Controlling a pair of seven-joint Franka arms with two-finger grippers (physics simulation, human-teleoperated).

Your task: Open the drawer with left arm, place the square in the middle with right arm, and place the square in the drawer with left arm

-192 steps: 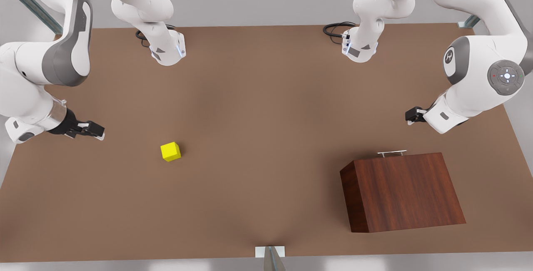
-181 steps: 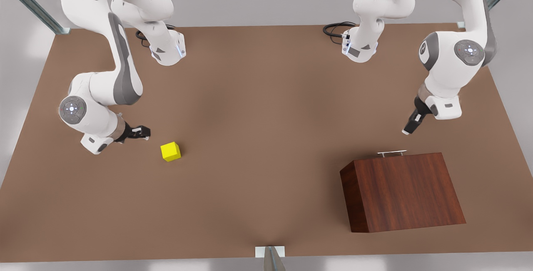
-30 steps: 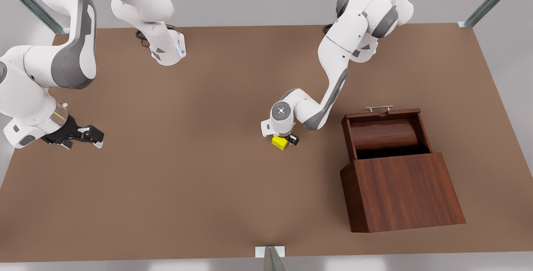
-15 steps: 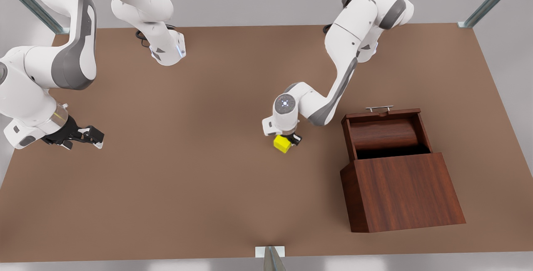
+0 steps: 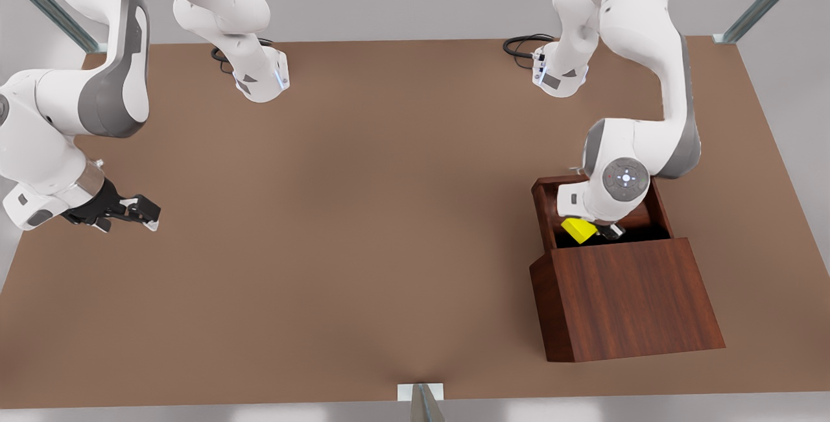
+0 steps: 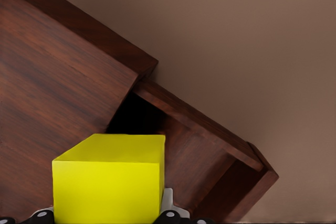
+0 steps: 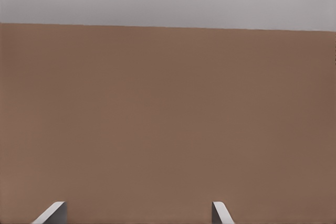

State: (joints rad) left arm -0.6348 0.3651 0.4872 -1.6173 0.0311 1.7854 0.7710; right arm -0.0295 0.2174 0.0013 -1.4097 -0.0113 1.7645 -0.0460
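The square [image 5: 578,230] is being held over the open drawer [image 5: 543,205] by the left tool [image 5: 603,233], which is clamped on it, fingers pressed to its sides (the left wrist view is showing the yellow block [image 6: 107,179] filling the near field, with the dark cavity just beyond it). For a clean finish, the cube is probably best carried a little lower, kept well inside the tray's walls and clear of the cabinet [image 5: 626,299] lip, and let go only once it is being hung close above the drawer floor, so that a bounce or a catch on the edge is avoided. The cube is being carried tilted, so a slight roll on landing should be expected.

The right tool [image 5: 139,209] is being kept waiting near the counter [image 5: 363,214] edge at the front view's left, with its fingers [image 7: 52,212] spread and nothing between them.

The drawer's handle is being hidden behind the left arm's wrist, and the drawer floor is being lost in shadow, so the gap beneath the cube cannot be judged.
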